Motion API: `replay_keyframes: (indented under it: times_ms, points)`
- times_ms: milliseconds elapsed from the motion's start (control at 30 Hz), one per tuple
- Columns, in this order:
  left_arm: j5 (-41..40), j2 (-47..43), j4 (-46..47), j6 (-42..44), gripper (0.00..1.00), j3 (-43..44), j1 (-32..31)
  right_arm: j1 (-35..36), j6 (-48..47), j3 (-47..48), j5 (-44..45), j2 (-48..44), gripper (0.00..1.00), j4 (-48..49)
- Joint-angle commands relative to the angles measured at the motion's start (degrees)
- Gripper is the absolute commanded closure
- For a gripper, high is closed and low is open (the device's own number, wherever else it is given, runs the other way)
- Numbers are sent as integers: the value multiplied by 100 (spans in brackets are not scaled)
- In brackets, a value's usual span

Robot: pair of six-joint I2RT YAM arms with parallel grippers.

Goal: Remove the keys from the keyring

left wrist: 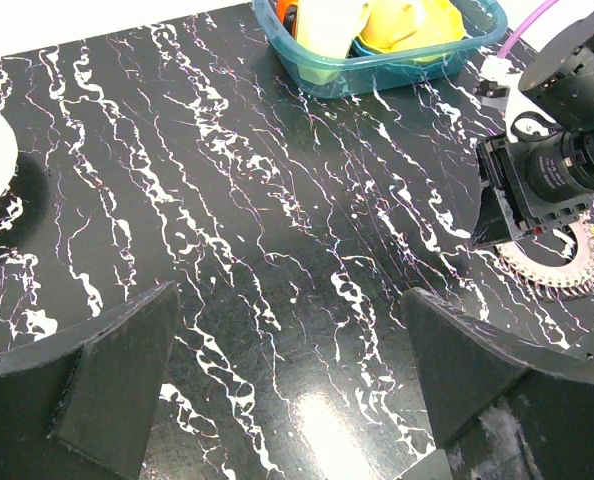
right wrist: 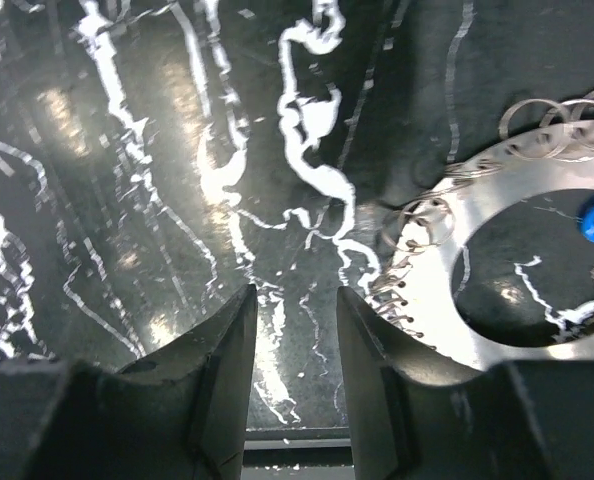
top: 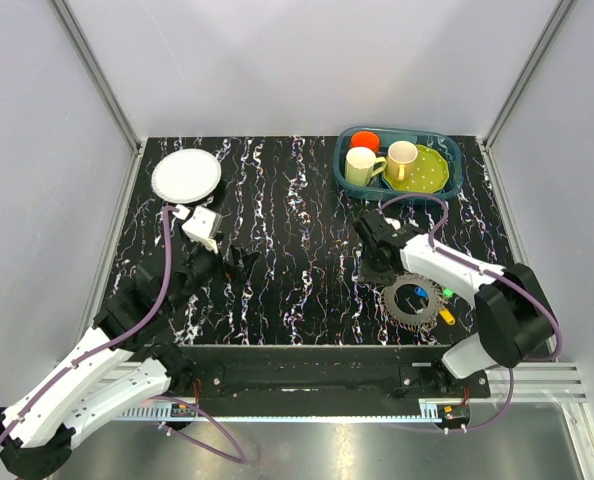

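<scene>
The keyring (top: 414, 300) lies flat on the black marbled table at the front right, strung with many small silver wire rings around its edge. A blue key head (top: 420, 292), a green one (top: 446, 292) and a yellow-orange one (top: 446, 316) show by it. My right gripper (top: 370, 270) hovers just left of the ring, jaws a little apart and empty. In the right wrist view the gripper (right wrist: 295, 295) is over bare table, with the keyring (right wrist: 447, 300) just right of its right finger (right wrist: 362, 340). My left gripper (top: 242, 262) is wide open and empty over mid-table (left wrist: 289, 295); the keys (left wrist: 557, 268) show far right.
A teal basin (top: 455, 160) at the back right holds two cream mugs (top: 362, 165), an orange cup (top: 363, 140) and a yellow-green dish. A round white plate (top: 186, 175) lies at the back left. Grey walls enclose the table.
</scene>
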Motion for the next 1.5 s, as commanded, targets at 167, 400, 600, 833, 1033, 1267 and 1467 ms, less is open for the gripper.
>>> replay_keyframes:
  times_ms: [167, 400, 600, 833, 1033, 1267, 1467]
  points:
    - [66, 18, 211, 88, 3, 28, -13, -56, 702, 172, 941, 491, 56, -817]
    - [66, 26, 211, 97, 3, 19, -13, -47, 763, 137, 1046, 703, 55, -756]
    - [57, 26, 211, 115, 4, 19, -13, -47, 816, 93, 1091, 826, 61, -668]
    - [-83, 26, 158, 27, 5, 1, -13, -47, 799, 172, 942, 686, 92, -624]
    - [178, 255, 34, -403, 13, 186, -13, -56, 913, 277, -469, 71, 100, -159]
    - [918, 413, 1106, -1809, 14, -780, -22, -47, 1703, 418, -1800, -219, 100, 808]
    - [1146, 597, 2327, -2530, 15, -1692, -48, -47, 2345, 409, -2258, -448, 100, 1625]
